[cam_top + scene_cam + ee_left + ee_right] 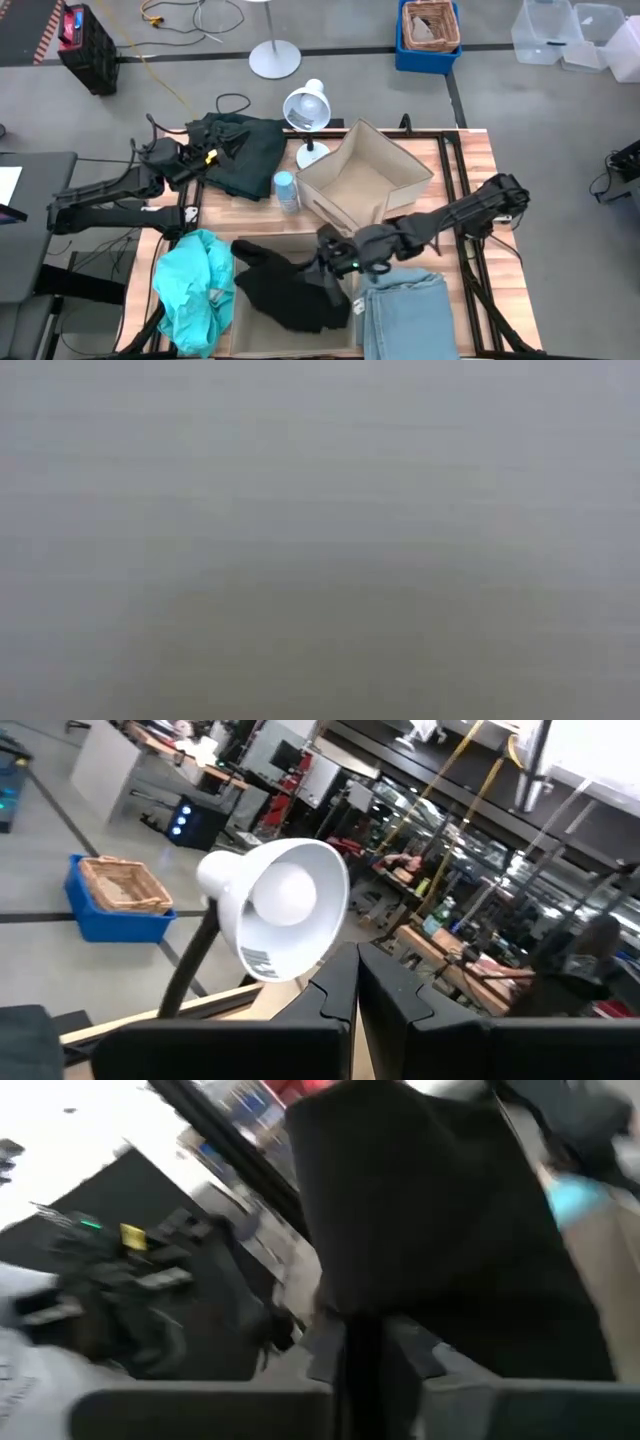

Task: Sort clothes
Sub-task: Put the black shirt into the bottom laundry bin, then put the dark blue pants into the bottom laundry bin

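Observation:
The black garment (285, 290) is held up bunched in the air over a beige fabric box (300, 240) at the table's near middle. My right gripper (333, 265) is shut on its right end; the garment also shows in the right wrist view (430, 1210). The dark green garment (245, 150) lies at the far left. My left gripper (205, 157) is at its left edge, fingers shut (357, 990) with nothing between them. The turquoise garment (195, 290) lies near left. The pale blue garment (405, 310) lies near right. The low view shows only grey blur. My right gripper pinches a bunched part of the black garment's right end (355, 1325) between its two fingers. The fingers come from the table's right side, nearly level, high above the table. The rest of the garment (270, 285) spreads away to the left and is in the air above the box.
A second beige box (365, 175) stands tilted at the far middle. A white desk lamp (307, 105) and a small pale bottle (286, 190) stand between it and the green garment. The lamp's head (275, 905) is right in front of my left gripper.

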